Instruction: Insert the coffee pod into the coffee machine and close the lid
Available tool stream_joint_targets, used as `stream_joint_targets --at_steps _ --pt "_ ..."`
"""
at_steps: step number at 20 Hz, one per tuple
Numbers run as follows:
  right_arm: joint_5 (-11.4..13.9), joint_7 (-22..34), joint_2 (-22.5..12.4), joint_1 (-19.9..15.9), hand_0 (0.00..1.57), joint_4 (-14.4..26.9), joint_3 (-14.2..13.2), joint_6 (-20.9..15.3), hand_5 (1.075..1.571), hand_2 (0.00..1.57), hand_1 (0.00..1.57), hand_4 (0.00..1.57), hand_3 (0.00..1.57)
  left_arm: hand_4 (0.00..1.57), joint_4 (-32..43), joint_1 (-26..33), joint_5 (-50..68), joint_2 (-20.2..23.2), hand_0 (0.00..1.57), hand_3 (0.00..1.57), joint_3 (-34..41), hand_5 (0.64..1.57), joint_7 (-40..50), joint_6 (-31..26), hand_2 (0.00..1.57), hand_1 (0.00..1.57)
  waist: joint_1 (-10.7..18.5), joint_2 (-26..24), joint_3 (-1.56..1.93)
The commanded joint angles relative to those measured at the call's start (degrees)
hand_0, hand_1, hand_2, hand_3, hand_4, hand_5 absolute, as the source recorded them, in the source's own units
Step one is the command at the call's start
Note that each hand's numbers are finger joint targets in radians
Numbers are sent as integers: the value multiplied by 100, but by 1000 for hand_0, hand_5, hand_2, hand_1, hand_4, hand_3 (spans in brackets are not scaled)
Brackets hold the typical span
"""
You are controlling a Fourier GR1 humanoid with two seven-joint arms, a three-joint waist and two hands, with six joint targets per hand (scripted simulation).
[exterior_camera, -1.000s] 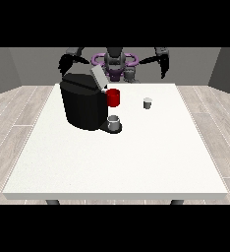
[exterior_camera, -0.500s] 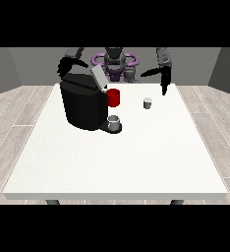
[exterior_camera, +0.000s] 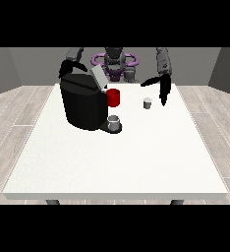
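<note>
A small white coffee pod (exterior_camera: 147, 103) stands upright on the white table (exterior_camera: 117, 157), right of the machine. The black coffee machine (exterior_camera: 82, 102) sits at the table's back left with its grey lid (exterior_camera: 99, 77) tilted up. A red part (exterior_camera: 113, 97) shows at its front and a grey cup (exterior_camera: 114, 121) stands on its base. The hand at the view's right (exterior_camera: 162, 90) hangs just right of the pod, fingers straight and pointing down, thumb stretched towards the machine. The hand at the view's left (exterior_camera: 68, 66) stays raised behind the machine, partly hidden.
The robot's torso (exterior_camera: 115, 63) stands behind the table's far edge. Wooden floor surrounds the table. White tabletop stretches from the machine to the near edge.
The hand at the view's right has come down and forward from beside the shoulder to just right of the pod. The other hand has sunk slightly; the machine has not moved.
</note>
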Motion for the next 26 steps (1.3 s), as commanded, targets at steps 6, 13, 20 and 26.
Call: stream_joint_targets --at_steps 6,13,20,26 --pt "-27 104 -265 -709 0 785 -435 -109 1571 0 0 423 0 0 608 -436 -714 -22 223 222 -283 1571 58 145 529 223 213 117 1" --pt "265 -49 -28 -184 0 777 -40 -214 1571 0 0 392 0 0 1115 -379 -1258 162 704 487 -466 1571 -69 215 775 704 -13 -125 0" --pt "107 344 -212 -527 0 797 -199 -105 1571 0 0 453 0 0 1655 -606 -1829 34 608 483 -574 1571 -465 786 745 608 -31 18 0" --pt "191 242 -59 -419 0 810 -61 -191 1571 0 0 487 0 288 1862 -953 -2130 -244 686 651 -550 1571 -221 1296 849 686 -113 -111 1"
